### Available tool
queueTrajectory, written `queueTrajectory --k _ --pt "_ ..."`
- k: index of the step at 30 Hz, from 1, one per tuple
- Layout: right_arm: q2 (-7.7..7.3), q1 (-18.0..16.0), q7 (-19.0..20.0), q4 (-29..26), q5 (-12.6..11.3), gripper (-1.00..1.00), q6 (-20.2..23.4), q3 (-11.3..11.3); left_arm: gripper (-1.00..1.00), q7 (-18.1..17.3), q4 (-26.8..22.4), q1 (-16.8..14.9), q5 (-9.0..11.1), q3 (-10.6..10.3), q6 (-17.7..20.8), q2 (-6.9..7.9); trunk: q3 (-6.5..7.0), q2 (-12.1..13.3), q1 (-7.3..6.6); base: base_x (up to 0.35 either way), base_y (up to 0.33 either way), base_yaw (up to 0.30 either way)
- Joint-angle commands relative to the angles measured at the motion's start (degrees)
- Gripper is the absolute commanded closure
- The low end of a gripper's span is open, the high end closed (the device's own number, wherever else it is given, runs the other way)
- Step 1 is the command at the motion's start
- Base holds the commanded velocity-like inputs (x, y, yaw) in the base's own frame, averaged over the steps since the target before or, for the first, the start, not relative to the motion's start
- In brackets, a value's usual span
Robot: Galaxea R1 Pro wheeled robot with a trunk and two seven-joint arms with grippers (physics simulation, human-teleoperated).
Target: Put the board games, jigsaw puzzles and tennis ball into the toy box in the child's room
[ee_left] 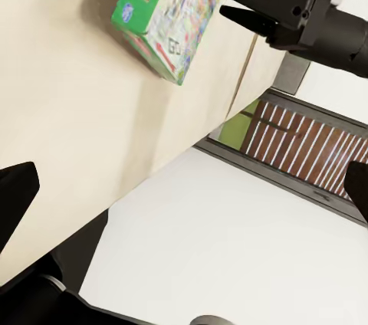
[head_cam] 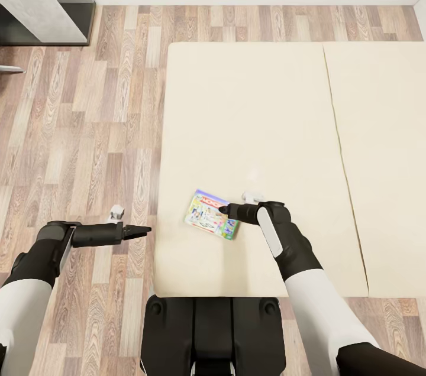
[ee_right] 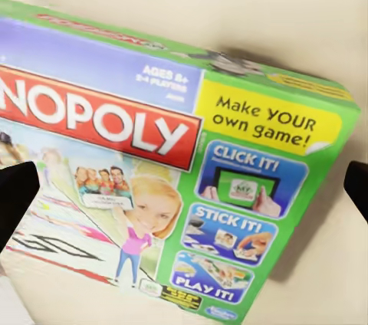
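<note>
Near the bed's (head_cam: pixel 248 127) front edge, the right gripper (head_cam: pixel 225 209) hovers over the Monopoly board game (head_cam: pixel 211 221), jaws apparently apart, and a flat thin box could skid off toward the floor (head_cam: pixel 89 127) if nudged.

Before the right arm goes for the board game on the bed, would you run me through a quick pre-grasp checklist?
1. Board game lying flat on the bed: ok.
2. Right gripper above the game's edge: ok.
3. Right gripper open: ok, fingertips sit at both sides of the right wrist view.
4. Fingers straddling an edge: cannot tell.
5. Left gripper clear of the game, over the floor: ok.
6. Second game on the bed located: not ok.
</note>
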Motion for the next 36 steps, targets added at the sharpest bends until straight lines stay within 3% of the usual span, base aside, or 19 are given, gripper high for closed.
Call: queueTrajectory --k 1,36 --pt "0.0 0.0 0.0 0.0 -0.2 -1.0 0.3 0.0 -1.0 -0.5 -0.1 0.0 -0.6 0.1 0.6 -0.03 -0.06 -0.1 0.03 0.0 0.0 0.0" --pt "0.0 0.1 0.3 2.6 -0.5 -1.0 -1.0 0.0 -1.0 -0.5 -0.1 0.0 -0.6 0.1 0.6 -0.03 -1.12 -0.1 0.03 0.0 0.0 0.0"
